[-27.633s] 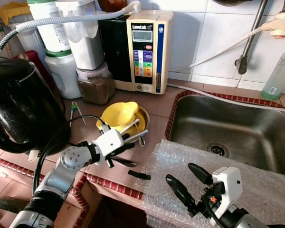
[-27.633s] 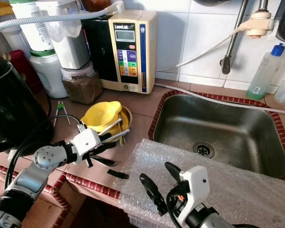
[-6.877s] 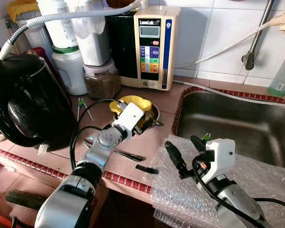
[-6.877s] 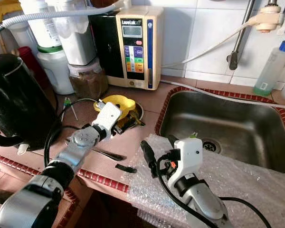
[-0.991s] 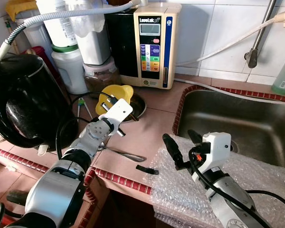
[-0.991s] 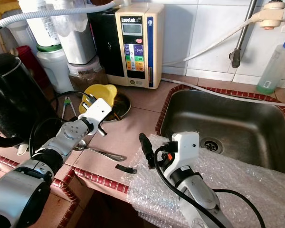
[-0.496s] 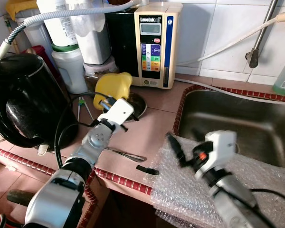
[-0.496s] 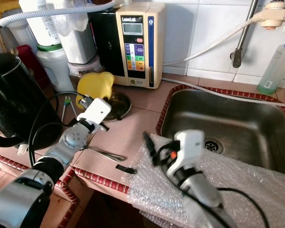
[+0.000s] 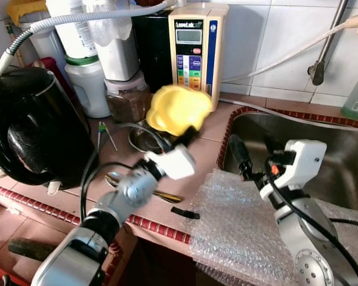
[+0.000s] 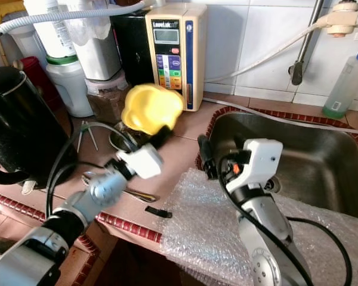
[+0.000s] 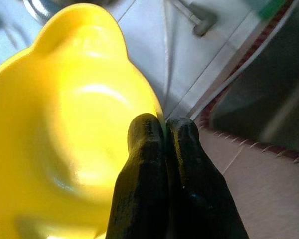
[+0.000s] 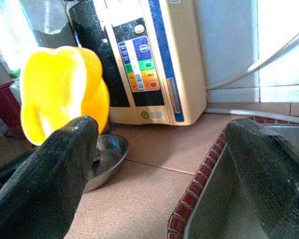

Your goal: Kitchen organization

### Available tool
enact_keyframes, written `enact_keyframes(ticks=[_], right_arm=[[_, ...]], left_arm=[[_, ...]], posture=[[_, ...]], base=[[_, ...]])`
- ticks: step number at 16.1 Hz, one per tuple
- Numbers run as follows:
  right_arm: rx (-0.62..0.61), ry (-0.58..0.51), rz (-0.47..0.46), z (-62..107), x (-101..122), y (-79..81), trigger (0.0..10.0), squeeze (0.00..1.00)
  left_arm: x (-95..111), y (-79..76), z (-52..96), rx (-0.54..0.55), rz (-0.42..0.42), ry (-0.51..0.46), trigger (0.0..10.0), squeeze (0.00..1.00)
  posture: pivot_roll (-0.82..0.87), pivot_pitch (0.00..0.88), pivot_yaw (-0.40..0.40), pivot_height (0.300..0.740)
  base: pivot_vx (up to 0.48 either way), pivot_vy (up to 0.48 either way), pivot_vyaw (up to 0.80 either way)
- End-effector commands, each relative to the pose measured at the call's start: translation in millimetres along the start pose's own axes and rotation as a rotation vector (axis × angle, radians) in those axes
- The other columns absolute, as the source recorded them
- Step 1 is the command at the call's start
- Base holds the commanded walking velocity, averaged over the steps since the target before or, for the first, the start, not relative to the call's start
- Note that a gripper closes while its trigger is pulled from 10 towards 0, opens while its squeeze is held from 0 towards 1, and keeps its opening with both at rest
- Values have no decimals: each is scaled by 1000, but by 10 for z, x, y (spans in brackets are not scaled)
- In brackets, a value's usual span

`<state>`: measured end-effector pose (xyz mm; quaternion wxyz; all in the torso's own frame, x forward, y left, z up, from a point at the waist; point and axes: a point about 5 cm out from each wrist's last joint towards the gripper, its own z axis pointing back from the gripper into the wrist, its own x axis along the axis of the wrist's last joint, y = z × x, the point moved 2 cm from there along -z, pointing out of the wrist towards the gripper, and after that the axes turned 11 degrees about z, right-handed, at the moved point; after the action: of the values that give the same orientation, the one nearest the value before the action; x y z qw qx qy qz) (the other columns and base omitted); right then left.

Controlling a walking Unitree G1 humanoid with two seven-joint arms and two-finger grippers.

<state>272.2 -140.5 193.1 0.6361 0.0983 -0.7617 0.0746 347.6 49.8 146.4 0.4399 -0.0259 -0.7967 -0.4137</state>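
A yellow plastic bowl hangs tilted in the air above the counter, close to the sink's left corner. My left gripper is shut on its rim; in the left wrist view the two black fingers pinch the yellow bowl's edge. A small steel bowl stays on the counter just left of the held bowl, seen too as the steel bowl under the yellow bowl. My right gripper hovers open at the sink's left rim, holding nothing.
A spoon and a small black piece lie near the counter's front edge. Bubble wrap covers the front right. The steel sink is at right, a black kettle at left, a water ioniser and jars behind.
My left gripper has lifted the yellow bowl off the steel bowl and carried it up and right towards the sink. My right gripper has risen from the bubble wrap to the sink's rim.
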Motion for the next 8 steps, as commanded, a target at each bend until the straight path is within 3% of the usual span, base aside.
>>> enact_keyframes(ticks=[1, 3, 6, 8], right_arm=[[11, 13, -17, -17, -18, 3, 10000, 0], [17, 18, -23, -69, -33, 15, 10000, 0], [11, 41, -7, -149, -59, 25, 10000, 0], [16, 58, -5, -222, -87, 53, 10000, 0]], left_arm=[[87, -38, -18, -44, -29, -55, 0, 0], [143, -155, -6, -102, -40, -101, 0, 0], [229, -220, -12, -153, -107, -172, 0, 0], [265, -244, -24, -162, -109, -196, 0, 0]], posture=[[-53, 0, 75, 740], [-55, 0, 77, 740], [-58, 0, 82, 740], [-59, 0, 84, 740]], base=[[0, 0, 0], [0, 0, 0], [0, 0, 0], [0, 0, 0]])
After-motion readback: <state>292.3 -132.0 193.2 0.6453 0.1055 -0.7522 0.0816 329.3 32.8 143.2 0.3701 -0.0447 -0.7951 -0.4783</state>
